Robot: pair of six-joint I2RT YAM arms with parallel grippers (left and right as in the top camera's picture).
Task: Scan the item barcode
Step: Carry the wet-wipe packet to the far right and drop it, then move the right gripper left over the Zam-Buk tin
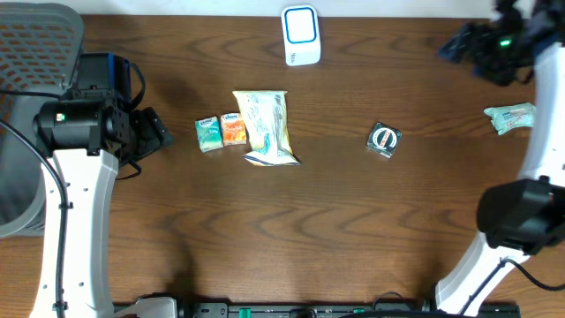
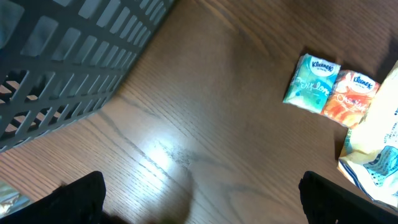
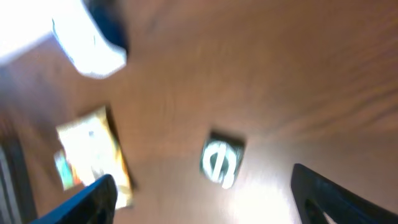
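Overhead view: right gripper (image 1: 459, 42), upper right, jaws apart and empty.
To its lower left lies the small dark square packet (image 1: 384, 140); this arm is nearer.

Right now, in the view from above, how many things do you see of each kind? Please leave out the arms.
Tissue packs: 2, the teal pack and the orange pack
Printed bag: 1
Small dark box: 1
Pale green packet: 1
Scanner: 1
Grey basket: 1
Total: 7
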